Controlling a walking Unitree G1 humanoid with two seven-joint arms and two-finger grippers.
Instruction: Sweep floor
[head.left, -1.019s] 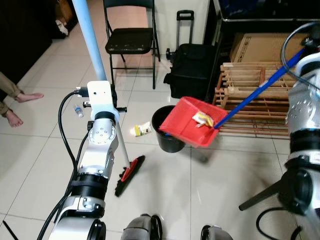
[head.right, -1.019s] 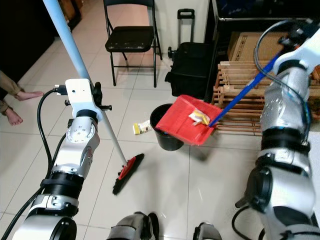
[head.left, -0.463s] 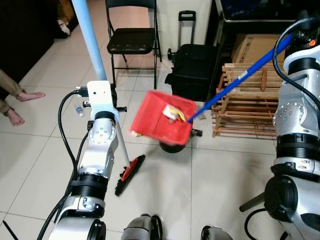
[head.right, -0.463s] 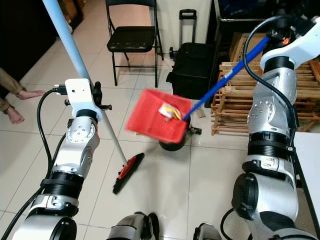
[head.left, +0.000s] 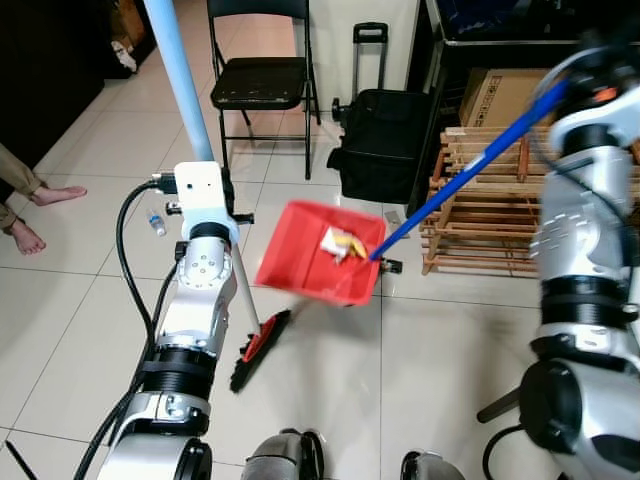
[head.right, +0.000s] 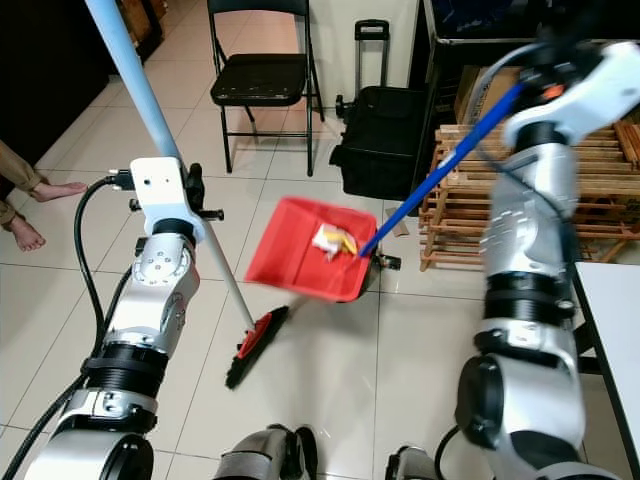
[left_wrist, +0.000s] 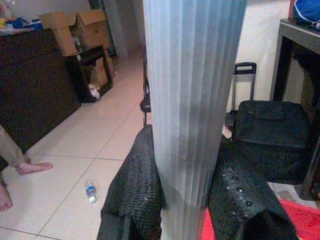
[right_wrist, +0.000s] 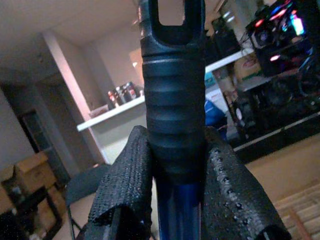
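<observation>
Head views: pale tiled floor (head.left: 80, 330), glossy. 1 black folding chair (head.left: 262, 75) at back, 1 black wheeled suitcase (head.left: 385, 140) beside it, 1 wooden slat rack (head.left: 480, 215) w/ 1 cardboard box (head.left: 505, 95) behind. 1 small water bottle (head.left: 157, 221) on tiles far left; a person's 2 bare feet (head.left: 40, 210) at left edge. 1 red dustpan (head.right: 310, 262) held in the air on a blue handle (head.right: 440, 175), tilted, w/ yellow-white litter (head.right: 333, 240) inside. 1 broom: pale blue pole (head.left: 185, 90) up along left arm, red-black head (head.left: 258, 350) on floor.

L wrist view: left gripper (left_wrist: 187, 200) closed around broom pole, 2 black fingers (left_wrist: 137, 195) pressed on either side. Suitcase, bottle, 2 feet visible behind.

R wrist view: right gripper (right_wrist: 177, 200) clamped on the dustpan handle's black ribbed grip (right_wrist: 172, 125); fingers (right_wrist: 122, 190) tight both sides. Shelves, dim room beyond.
</observation>
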